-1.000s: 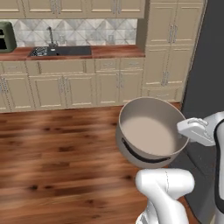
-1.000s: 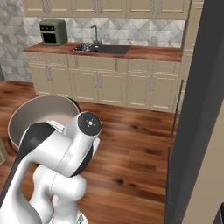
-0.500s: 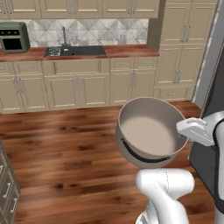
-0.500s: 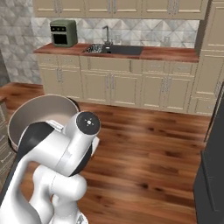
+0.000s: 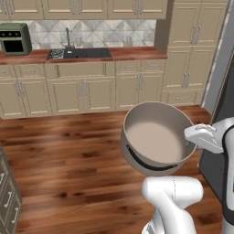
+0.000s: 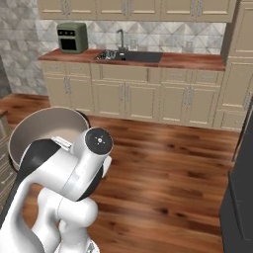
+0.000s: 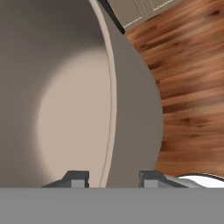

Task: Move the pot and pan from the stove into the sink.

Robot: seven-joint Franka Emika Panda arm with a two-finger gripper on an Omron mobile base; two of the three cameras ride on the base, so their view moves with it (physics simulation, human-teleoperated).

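Observation:
The beige-tan pot [image 5: 155, 137] hangs tilted in mid-air over the wood floor, its mouth open with no lid on it. My gripper [image 5: 191, 136] is shut on the pot's right rim. In the hand view the rim runs between my two fingertips [image 7: 76, 178], with one inside the pot [image 7: 65, 109] and one outside. From the right base the pot [image 6: 44, 131] shows behind my arm. The black sink [image 5: 87, 53] with its grey faucet [image 5: 68, 36] lies in the far counter, the sink [image 6: 133, 57] well apart from the pot. The pan and stove are out of view.
A green toaster oven [image 5: 13, 39] stands on the counter left of the sink. Beige cabinets line the far wall, with a tall cabinet [image 5: 189, 50] at the right. A dark appliance [image 6: 242, 197] rises at the right edge. Open wood floor [image 5: 68, 151] lies between.
The whole scene has slid to the right in both base views, so the camera has moved. The pot stays in my grip at the same place relative to the arm.

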